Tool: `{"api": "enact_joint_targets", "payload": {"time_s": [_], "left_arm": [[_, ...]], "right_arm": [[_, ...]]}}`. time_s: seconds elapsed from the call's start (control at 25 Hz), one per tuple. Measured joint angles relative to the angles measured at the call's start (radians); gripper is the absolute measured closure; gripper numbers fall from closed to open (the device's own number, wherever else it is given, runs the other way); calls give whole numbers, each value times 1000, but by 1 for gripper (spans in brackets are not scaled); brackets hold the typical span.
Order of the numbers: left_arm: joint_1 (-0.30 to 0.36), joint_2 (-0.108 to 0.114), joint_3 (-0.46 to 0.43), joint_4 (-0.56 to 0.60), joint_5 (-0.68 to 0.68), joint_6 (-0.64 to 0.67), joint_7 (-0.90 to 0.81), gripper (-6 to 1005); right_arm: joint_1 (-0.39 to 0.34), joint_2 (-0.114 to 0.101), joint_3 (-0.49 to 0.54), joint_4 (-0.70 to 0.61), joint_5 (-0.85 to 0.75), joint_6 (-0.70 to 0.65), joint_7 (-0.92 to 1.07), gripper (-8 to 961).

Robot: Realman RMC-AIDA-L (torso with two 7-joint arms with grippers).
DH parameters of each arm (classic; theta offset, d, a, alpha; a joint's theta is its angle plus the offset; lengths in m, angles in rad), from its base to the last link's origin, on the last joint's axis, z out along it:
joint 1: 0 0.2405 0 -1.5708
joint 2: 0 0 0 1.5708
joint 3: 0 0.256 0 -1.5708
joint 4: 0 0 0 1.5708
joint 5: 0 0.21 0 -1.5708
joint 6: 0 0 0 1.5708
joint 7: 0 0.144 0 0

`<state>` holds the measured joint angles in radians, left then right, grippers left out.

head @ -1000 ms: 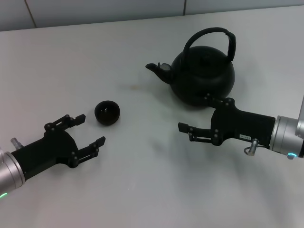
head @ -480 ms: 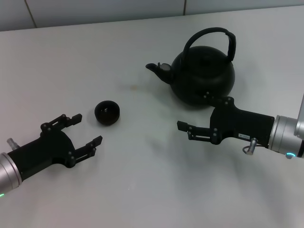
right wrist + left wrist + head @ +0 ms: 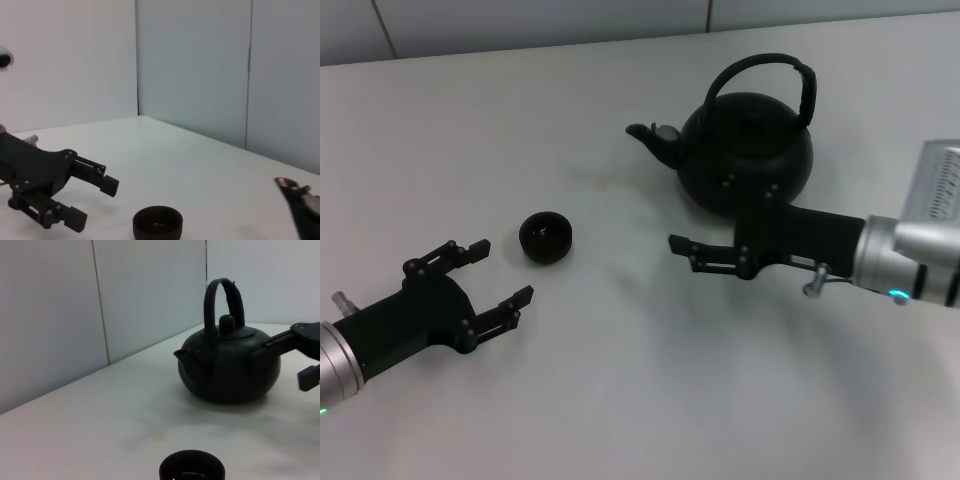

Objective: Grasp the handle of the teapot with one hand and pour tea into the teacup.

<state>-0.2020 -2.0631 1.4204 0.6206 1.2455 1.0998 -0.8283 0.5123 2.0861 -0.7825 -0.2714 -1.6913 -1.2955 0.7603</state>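
Black and round, the teapot (image 3: 745, 148) is standing upright on the white table (image 3: 620, 380), spout pointing toward the teacup (image 3: 545, 236), well apart. Right gripper (image 3: 692, 255) is hovering just in front of it, fingers apart. Left gripper (image 3: 498, 283) is hanging spread near the teacup.

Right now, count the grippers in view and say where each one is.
2. The left gripper sits open just near of the teacup; the right gripper is in front of the teapot.
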Motion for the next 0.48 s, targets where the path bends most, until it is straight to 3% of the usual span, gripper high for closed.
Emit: {"api": "enact_joint_targets", "payload": {"time_s": [0.48], "left_arm": [[1, 0, 2, 1, 0, 1, 0, 233]], "right_arm": [[69, 1, -17, 44, -1, 47, -5, 121]]}}
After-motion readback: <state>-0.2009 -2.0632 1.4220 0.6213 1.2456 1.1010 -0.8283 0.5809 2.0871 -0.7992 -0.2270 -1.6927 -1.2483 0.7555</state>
